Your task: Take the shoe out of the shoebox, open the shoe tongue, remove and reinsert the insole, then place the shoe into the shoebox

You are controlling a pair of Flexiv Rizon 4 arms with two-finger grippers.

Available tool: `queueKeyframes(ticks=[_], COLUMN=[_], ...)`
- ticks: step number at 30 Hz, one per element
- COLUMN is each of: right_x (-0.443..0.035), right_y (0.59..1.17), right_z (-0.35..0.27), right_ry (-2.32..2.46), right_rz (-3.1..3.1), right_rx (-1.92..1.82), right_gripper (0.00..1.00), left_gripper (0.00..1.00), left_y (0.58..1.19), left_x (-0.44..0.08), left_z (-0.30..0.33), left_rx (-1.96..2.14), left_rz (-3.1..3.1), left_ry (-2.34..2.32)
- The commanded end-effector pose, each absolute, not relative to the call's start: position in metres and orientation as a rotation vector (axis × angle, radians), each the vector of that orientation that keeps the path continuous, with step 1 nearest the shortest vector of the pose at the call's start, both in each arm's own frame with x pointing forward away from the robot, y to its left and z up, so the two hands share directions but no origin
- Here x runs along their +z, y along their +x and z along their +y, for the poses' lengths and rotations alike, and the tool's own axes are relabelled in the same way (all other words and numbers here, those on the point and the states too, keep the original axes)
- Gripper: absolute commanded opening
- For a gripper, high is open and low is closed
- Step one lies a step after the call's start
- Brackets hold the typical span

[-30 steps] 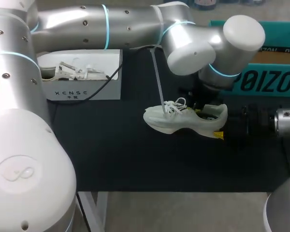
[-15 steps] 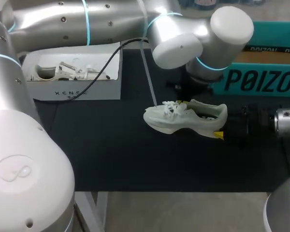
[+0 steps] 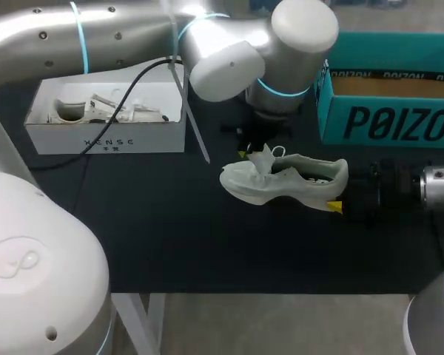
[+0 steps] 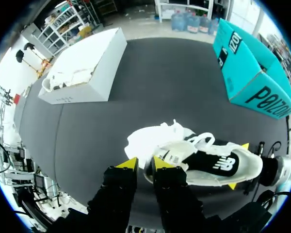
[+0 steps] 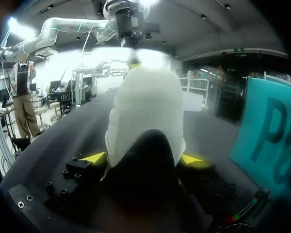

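table [image 3: 170, 244]: black top; everything for the task lies on its far right part.
shoebox [image 3: 388, 122]: teal, open at the top, standing at the table's far right edge, just behind the shoe's heel end and apart from it.
white box [image 3: 107, 137]: at the far left, well apart from the shoe, and no part of the coming move.
shoe [image 3: 281, 185]: out of the shoebox, sole down. Its long axis runs across the table, toe toward my left and heel toward my right.
right gripper [image 5: 143, 158]: closed on the shoe's heel, one yellow tip on either side, so it seems to steady the shoe.
left gripper [image 4: 144, 164]: comes in from the left over the shoe's front half. Its fingers stand narrow, with the shoe's tongue between them.
insole [image 4: 211, 162]: black, in place inside the shoe, toward the heel from the tongue.
tongue [image 4: 173, 154]: between the left gripper's fingers, among loose laces.
key relation: the left arm is the nearer one to the tongue, which lies between its fingers.
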State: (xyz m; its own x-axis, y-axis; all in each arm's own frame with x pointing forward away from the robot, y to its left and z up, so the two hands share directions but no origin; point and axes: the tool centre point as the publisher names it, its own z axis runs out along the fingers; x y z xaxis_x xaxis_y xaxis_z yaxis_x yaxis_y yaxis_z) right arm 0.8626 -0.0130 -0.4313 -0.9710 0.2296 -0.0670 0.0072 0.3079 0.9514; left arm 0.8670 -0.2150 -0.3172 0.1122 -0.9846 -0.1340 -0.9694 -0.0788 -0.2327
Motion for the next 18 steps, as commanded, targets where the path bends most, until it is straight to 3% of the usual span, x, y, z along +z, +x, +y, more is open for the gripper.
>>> queueKeyframes(ticks=[1, 16, 18], right_x=[-0.435, -0.435, -0.435], right_y=[0.862, 0.862, 0.862], right_z=[-0.012, -0.012, -0.012], right_ry=[0.221, 0.221, 0.221], right_rz=[2.38, 2.38, 2.38], right_rx=[1.727, 1.727, 1.727], right_gripper=[0.0, 0.0, 0.0], left_gripper=[1.0, 1.0, 0.95], left_y=[0.869, 0.873, 0.874], left_x=[-0.318, -0.312, -0.314], left_z=[-0.21, -0.238, -0.243], left_rx=[-0.237, -0.492, -0.493], left_rz=[2.045, 2.187, 2.216], left_ry=[-2.22, -2.452, -2.466])
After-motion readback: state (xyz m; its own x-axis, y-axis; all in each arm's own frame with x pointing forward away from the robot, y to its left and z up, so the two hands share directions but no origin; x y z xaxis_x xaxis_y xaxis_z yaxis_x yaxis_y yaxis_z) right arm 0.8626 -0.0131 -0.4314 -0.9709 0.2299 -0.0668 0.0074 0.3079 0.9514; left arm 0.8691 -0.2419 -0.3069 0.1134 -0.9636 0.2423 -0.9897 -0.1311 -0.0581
